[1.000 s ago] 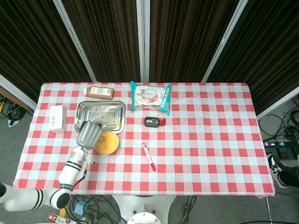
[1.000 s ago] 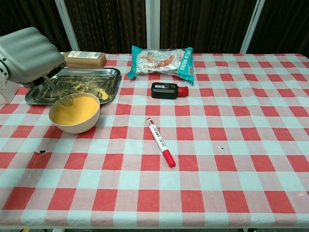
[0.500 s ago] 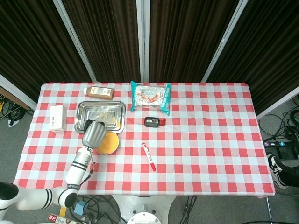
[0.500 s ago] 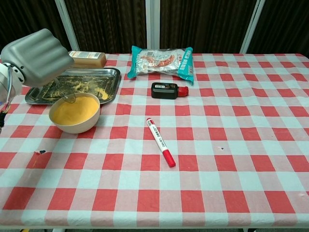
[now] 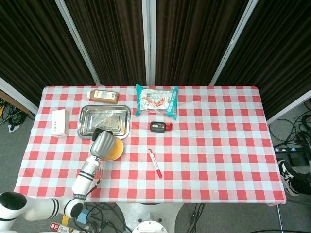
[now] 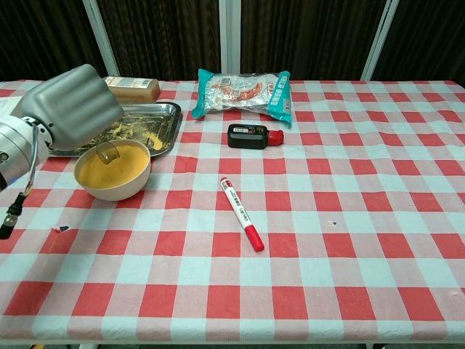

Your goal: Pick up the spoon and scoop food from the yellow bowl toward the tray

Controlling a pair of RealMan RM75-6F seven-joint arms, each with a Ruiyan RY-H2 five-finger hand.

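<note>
the left hand (image 6: 73, 107) is curled round a clear spoon (image 6: 109, 153), whose bowl hangs just over the orange food in the yellow bowl (image 6: 112, 187). just behind the bowl lies the crumb-strewn metal tray (image 6: 163, 116) on the checked table (image 6: 334, 247). to the right lie a red-capped marker (image 6: 242, 214), a small dark bottle (image 6: 251, 136) and a snack packet (image 6: 243, 90). the right hand is out of sight.

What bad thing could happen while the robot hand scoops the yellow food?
The spoon sits right over the yellow bowl, so a hard push might tip the bowl or slop food onto the tablecloth. Food could also drip in the gap before reaching the tray, which already looks messy.
</note>
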